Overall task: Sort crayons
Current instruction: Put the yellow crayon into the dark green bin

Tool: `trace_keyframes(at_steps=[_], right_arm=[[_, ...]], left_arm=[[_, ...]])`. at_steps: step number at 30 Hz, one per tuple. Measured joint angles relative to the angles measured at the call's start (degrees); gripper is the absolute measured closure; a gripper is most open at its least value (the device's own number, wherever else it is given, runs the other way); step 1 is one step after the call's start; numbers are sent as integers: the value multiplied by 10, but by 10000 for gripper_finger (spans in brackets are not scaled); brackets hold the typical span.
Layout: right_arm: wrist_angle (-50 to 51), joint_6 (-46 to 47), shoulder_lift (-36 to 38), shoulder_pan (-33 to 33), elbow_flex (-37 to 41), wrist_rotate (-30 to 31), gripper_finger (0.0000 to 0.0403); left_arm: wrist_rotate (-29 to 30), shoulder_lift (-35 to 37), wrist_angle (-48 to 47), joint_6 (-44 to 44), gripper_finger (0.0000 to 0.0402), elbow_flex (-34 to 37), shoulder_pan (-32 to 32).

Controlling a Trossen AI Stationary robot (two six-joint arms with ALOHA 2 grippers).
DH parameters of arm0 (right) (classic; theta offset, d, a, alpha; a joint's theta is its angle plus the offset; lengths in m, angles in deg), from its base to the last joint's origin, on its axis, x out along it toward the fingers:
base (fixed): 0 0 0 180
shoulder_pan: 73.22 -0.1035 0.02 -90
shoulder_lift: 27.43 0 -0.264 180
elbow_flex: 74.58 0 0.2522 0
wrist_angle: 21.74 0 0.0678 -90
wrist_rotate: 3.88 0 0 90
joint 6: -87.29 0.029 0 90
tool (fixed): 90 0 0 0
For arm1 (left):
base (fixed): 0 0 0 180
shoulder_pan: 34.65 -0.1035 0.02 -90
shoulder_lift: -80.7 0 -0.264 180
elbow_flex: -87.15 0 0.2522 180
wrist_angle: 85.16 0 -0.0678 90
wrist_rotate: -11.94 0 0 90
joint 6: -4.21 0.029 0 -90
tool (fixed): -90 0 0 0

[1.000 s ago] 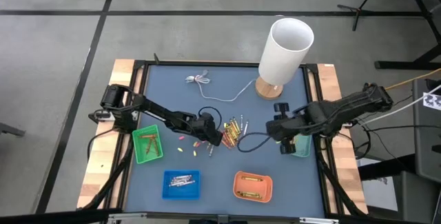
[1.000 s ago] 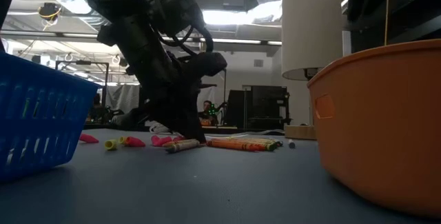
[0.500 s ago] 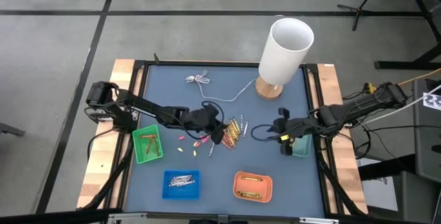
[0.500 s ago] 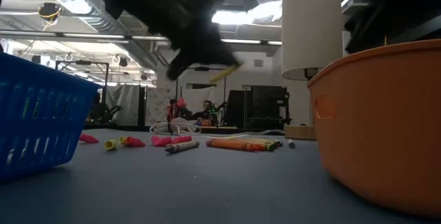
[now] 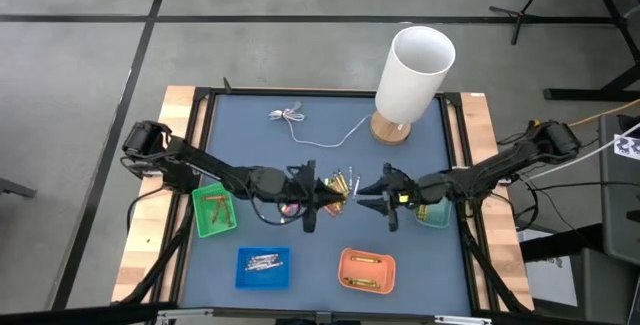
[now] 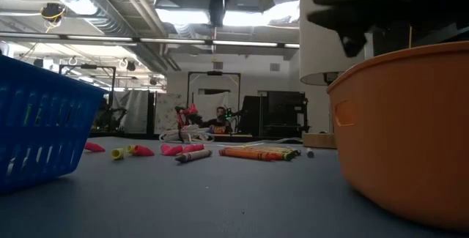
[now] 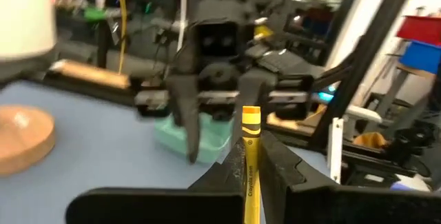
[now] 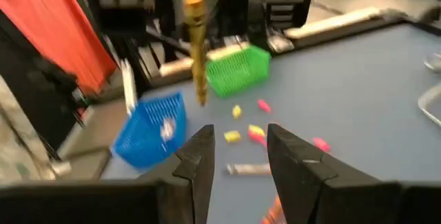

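Passing a yellow crayon (image 7: pixel 250 156): left gripper (image 5: pixel 337 194) pinches it, right gripper (image 5: pixel 366 196) spread, probably should close next.

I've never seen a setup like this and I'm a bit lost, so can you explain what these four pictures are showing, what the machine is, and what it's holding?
It is a robot with two dark arms at a blue-topped table, each ending in a two-finger gripper. One picture looks straight down from above, one looks level across the tabletop, and two come from cameras on the wrists.

On the table lie a loose pile of crayons, a green tray, a blue tray, an orange tray, a teal tray, a white lamp and a thin white cable.

The left gripper is shut on a yellow crayon, lifted above the table and holding it roughly upright in front of the right gripper. That one faces it with its fingers open and holds nothing. It looks like a hand-over, though that is a guess.
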Motion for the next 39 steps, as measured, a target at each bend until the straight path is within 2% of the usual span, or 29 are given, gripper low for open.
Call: trace_keyframes(at_steps=[4,11,16,19,24,34,39], right_arm=[[-91,-18,-65,0,-19,0,272],[-100,-52,-169,0,-107,-2,272],[-92,-95,-211,1,-164,-66,272],[-57,-98,-214,0,-185,-108,272],[3,-98,-214,0,-192,-146,272],[23,-93,-214,0,-191,-147,272],[37,-92,-214,0,-191,-146,272]], left_arm=[[0,0,31,41,398,0,17],[0,1,58,83,398,-1,34],[-6,1,52,93,398,-1,43],[1,1,44,95,399,-1,44],[-1,1,41,95,399,-1,53],[0,1,37,95,398,-1,53],[-1,1,-17,95,398,-1,53]])
